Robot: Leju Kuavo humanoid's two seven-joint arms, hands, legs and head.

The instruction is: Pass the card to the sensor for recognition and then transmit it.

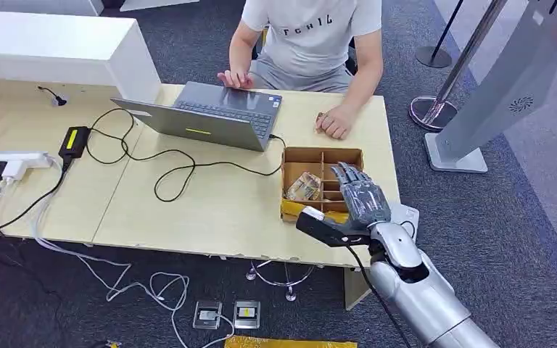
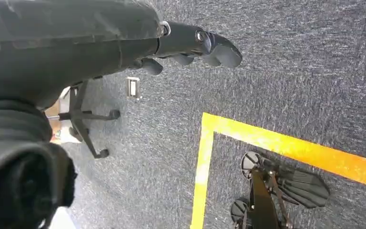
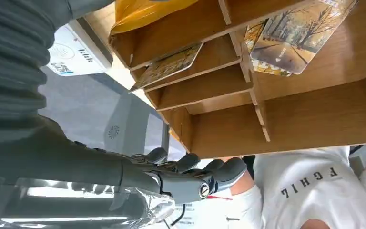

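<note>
A wooden divided box (image 1: 312,155) stands near the table's right end. Picture cards (image 1: 303,187) lie in its big compartment; in the right wrist view they show an autumn tree print (image 3: 295,38), and one more card (image 3: 169,64) lies in a narrow slot. My right hand (image 1: 359,197) hovers over the box's right side, fingers spread and straight (image 3: 190,179), holding nothing. The white sensor pad (image 1: 408,215) lies just right of the box, partly under my hand; its label (image 3: 74,50) is visible. My left hand (image 2: 190,45) hangs over the carpet, fingers loose, holding nothing.
A person sits behind the table at a grey laptop (image 1: 210,116), one hand (image 1: 333,123) resting on the table just behind the box. Black cables (image 1: 174,170) and a power strip (image 1: 11,161) lie on the left. A yellow packet (image 1: 290,210) lies at the box's front.
</note>
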